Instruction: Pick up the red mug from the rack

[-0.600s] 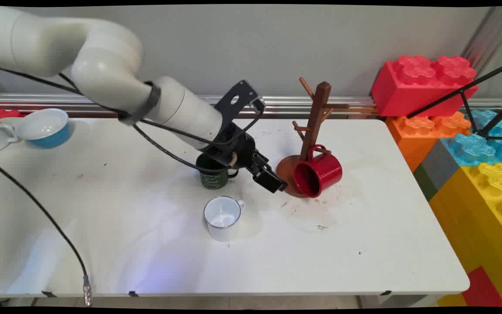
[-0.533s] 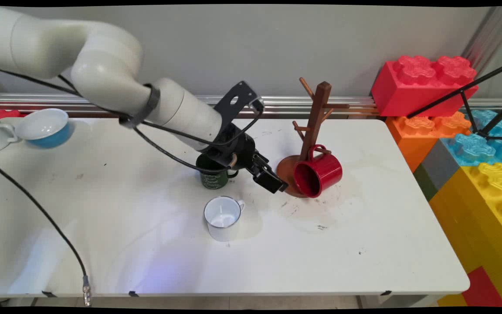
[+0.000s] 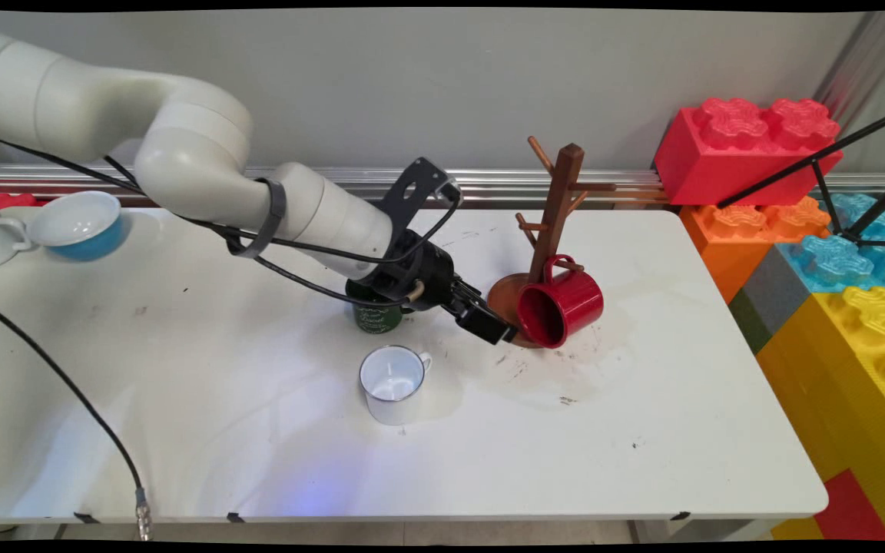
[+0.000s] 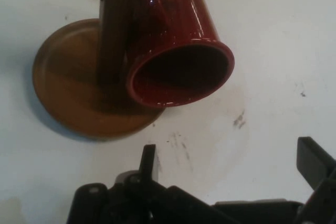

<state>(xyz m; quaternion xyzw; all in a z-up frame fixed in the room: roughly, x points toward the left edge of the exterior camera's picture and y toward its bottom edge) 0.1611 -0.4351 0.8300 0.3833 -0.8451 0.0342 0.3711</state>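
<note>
Hand view shows us the gripper (image 4: 231,161) with its jaws wide apart, holding nothing. We see the red mug (image 3: 561,302) just past them, hanging on the wooden mug tree (image 3: 558,207), mouth tipped toward us. Left of the tree stand a green mug (image 3: 376,313) and a white mug (image 3: 392,382).

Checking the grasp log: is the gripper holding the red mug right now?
No. The gripper is open and empty, short of the red mug, which hangs on the wooden rack.
</note>
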